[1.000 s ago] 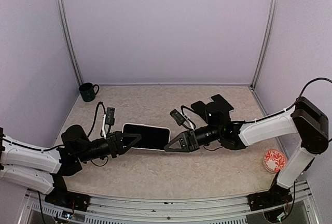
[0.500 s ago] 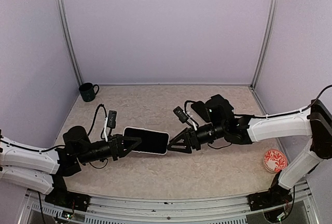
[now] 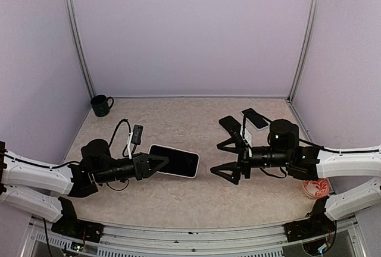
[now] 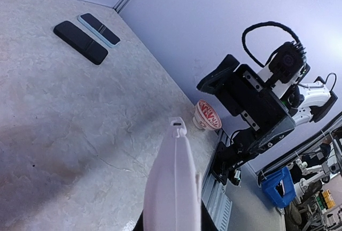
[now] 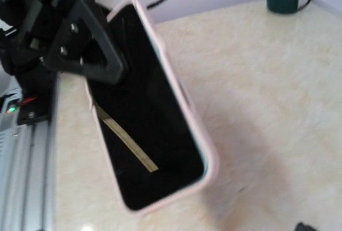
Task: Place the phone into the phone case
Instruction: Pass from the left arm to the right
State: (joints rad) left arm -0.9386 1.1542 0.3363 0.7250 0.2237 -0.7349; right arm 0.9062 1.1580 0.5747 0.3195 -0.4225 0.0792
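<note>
A black phone (image 5: 144,129) lies inside the pale pink phone case (image 3: 174,161), and the case rim (image 5: 206,159) runs around the screen. My left gripper (image 3: 156,163) is shut on the left end of the cased phone and holds it well above the table. In the left wrist view the case (image 4: 173,183) shows edge-on, pointing away from the camera. My right gripper (image 3: 215,159) stands wide open to the right of the phone, a short gap away from it, with nothing between its fingers. The right wrist view looks down the screen toward the left gripper (image 5: 91,54).
A dark green mug (image 3: 102,105) stands in the back left corner. Two flat dark slabs (image 3: 229,124) (image 3: 255,118) lie at the back right, and both slabs (image 4: 80,41) also show in the left wrist view. A red-patterned dish (image 3: 315,187) sits near the right arm's base.
The right gripper has opened, let go of the phone's right end and drawn back to the right. The left gripper has shifted slightly right, still holding the cased phone.
</note>
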